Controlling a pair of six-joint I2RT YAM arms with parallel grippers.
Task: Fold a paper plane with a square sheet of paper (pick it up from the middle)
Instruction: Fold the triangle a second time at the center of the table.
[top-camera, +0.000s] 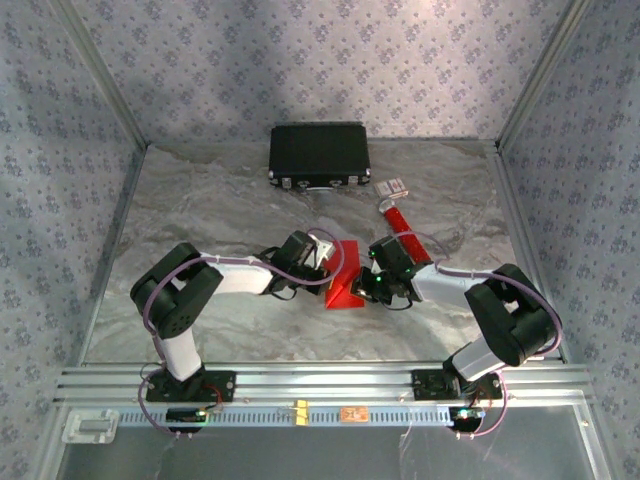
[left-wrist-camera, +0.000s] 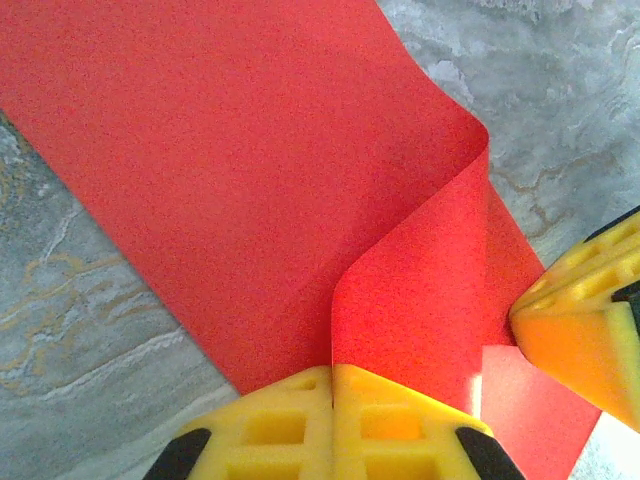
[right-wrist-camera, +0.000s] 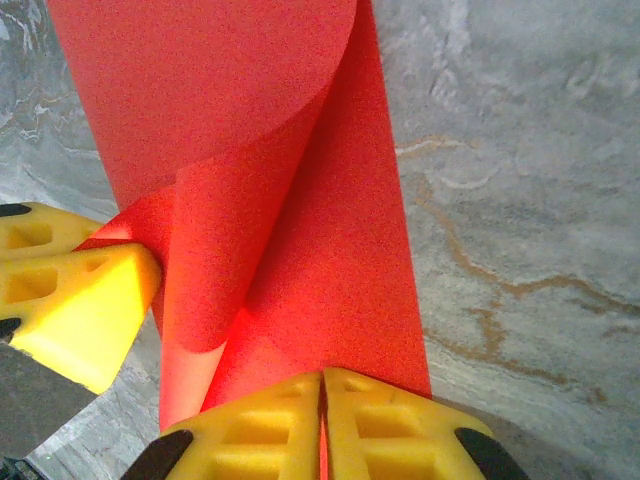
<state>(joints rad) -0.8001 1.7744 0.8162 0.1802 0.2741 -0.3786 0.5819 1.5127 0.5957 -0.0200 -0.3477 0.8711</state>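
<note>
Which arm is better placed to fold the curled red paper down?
Probably left: the left gripper is shut on the curled edge of the paper, while the right gripper holds a flatter part.

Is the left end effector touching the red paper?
Touching. The left wrist view shows the left end effector shut on the thin bright red paper sheet.

Bottom centre, your left gripper is pinching the square sheet of paper, jaws pressed together, its red edge curling upward. At right, the right gripper is at a flat part of the sheet. Marble table is showing lower left.
</note>
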